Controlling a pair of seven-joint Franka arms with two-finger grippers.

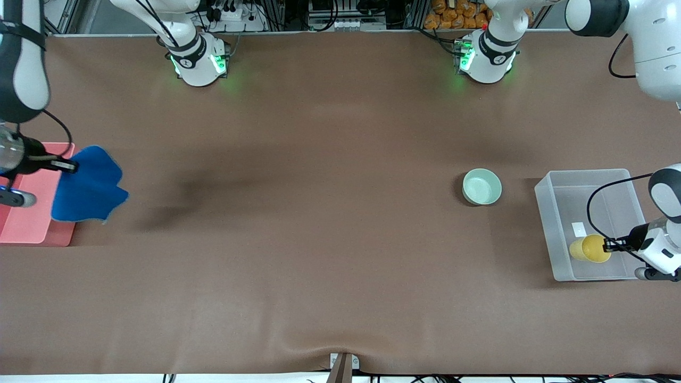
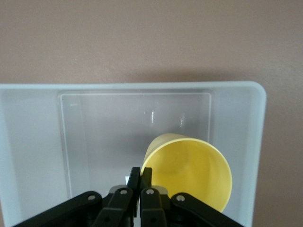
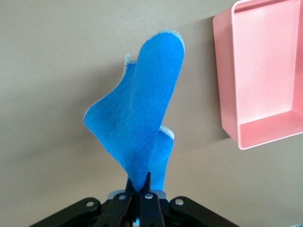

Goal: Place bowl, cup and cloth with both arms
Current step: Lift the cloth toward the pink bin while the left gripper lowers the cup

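Left tool [image 1: 608, 245] pinches the cup [image 1: 589, 248] rim over the clear bin [image 1: 553, 213] at lower right, right tool [image 1: 72, 166] clamps the cloth [image 1: 88, 186] dangling by the pink tray [image 1: 26, 234] at far left, ready for release, while the bowl [image 1: 482, 186] waits on the desk [image 1: 319, 213].

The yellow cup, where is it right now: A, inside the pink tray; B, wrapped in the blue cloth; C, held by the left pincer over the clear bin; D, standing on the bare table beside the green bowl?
C: the left pincer is shut on the rim of the yellow cup, over the clear bin.
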